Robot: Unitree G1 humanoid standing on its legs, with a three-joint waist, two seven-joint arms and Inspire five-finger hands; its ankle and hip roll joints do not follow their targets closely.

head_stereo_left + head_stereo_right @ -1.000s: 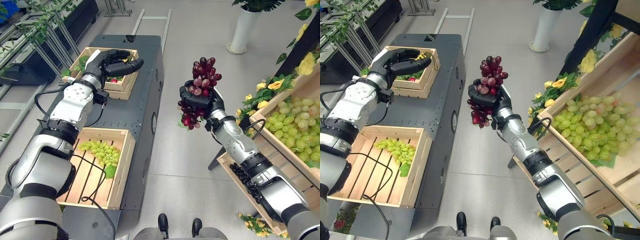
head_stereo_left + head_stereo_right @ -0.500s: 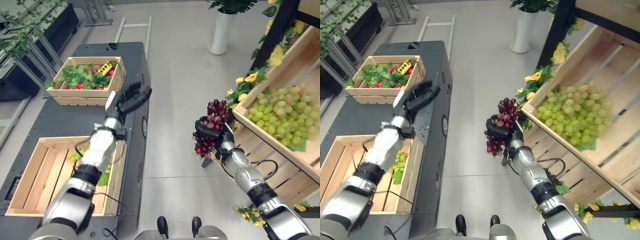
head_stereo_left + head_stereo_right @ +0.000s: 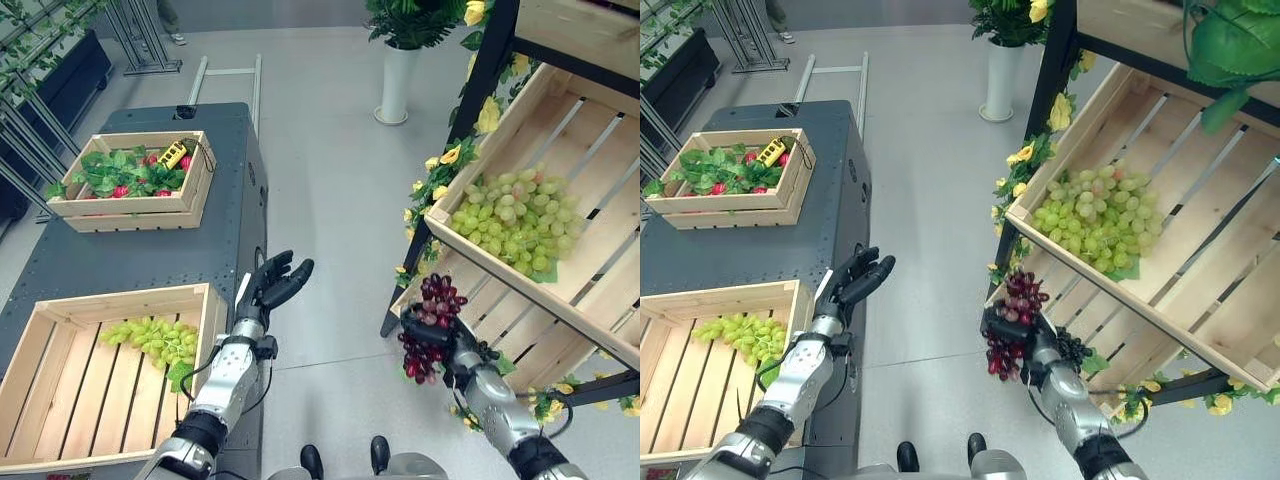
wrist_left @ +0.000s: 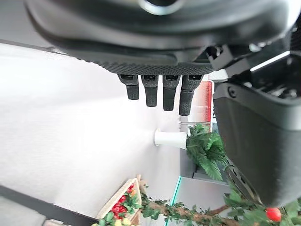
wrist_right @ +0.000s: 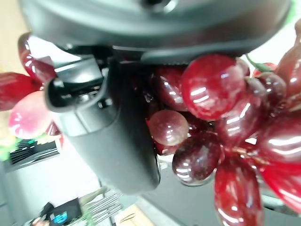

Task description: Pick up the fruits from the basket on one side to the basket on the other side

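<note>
Dark red grapes (image 3: 430,330) sit gripped in the right robot hand (image 3: 447,345), whose fingers and thumb curl round the bunch; the right wrist view shows the thumb pressed across the berries. The bunch hangs with its long axis roughly upright, top berries above the robot hand and the rest trailing below it.

Taking the tilted wooden crate of green grapes (image 3: 512,222) as the landmark: the red bunch hangs over the floor, below and just outside that crate's lower front corner, near the slatted shelf under it. Well apart from that crate, across the strip of floor, a dark surface (image 3: 140,260) carries a nearer wooden crate (image 3: 60,390) with a few green grapes (image 3: 150,340) in it, and a farther crate (image 3: 130,180) with leaves and red fruit.

The left robot hand (image 3: 272,288) hangs with straight, relaxed fingers, holding nothing, just off the surface's edge, beside the nearer crate.

My guess is the fruit is mid-carry. The right robot hand has it, and the tilted crate is by far the closer of the two sides, up and away from the bunch.
</note>
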